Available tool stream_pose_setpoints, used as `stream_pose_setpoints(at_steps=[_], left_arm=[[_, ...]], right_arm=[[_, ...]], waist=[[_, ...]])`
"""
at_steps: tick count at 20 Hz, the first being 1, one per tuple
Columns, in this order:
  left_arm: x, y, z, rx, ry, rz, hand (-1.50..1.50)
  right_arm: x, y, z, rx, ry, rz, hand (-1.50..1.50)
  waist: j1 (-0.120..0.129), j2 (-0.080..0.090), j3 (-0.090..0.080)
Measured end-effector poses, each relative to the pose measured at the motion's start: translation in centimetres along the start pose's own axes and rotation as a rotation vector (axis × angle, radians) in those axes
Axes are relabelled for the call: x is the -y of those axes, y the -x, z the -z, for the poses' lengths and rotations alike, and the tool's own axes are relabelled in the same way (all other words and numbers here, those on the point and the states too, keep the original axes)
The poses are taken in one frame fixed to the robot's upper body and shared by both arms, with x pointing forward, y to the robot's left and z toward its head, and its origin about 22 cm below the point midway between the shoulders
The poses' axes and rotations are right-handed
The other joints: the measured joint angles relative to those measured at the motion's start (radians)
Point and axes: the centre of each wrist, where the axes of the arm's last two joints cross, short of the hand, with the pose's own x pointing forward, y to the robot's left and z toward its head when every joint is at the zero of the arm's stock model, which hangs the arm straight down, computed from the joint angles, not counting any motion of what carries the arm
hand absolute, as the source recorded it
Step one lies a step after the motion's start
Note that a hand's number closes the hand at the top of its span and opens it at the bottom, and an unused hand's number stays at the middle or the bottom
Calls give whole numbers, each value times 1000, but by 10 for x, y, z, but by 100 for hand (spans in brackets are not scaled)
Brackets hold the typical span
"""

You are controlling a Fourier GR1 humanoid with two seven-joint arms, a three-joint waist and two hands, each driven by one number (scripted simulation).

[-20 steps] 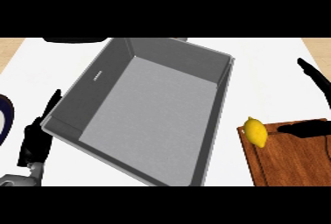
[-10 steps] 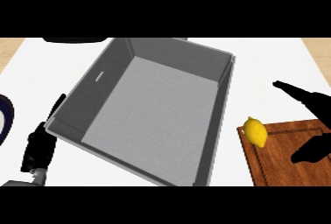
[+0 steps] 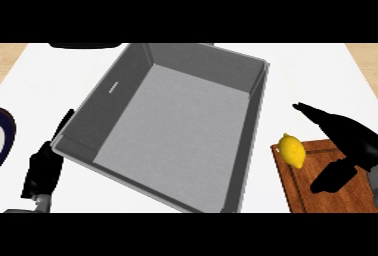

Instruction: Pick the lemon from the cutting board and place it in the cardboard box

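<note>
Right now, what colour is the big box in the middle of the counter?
The box is grey all over, seen best in the head view.

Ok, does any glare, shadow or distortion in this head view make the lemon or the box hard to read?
Head view: light is even, with no glare on the counter; the lemon stands out clearly on the cutting board; the box has walls shaded darker than its floor; the steep angle skews its outline; the black right hand shows little surface detail.
</note>
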Motion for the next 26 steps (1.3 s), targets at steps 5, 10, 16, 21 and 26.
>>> stream_pose_setpoints(at_steps=[5,10,16,21,26], left_arm=[[5,-3,2,-2,-5,-1,0],[10,-12,-3,-3,2,-4,0],[12,-12,0,-4,-2,-7,0],[11,-8,2,6,-1,-5,0],[16,-2,4,0,5,-4,0]], right_arm=[[-11,6,6,-47,-18,-21,-150],[-14,13,12,-71,-27,-28,-150],[-26,9,17,-69,-28,-26,-150],[-34,12,21,-69,-19,-22,-150],[-44,11,29,-67,-14,-15,-150]], waist=[[-1,0,0],[0,0,0],[-1,0,0],[-1,1,0],[-1,1,0]])
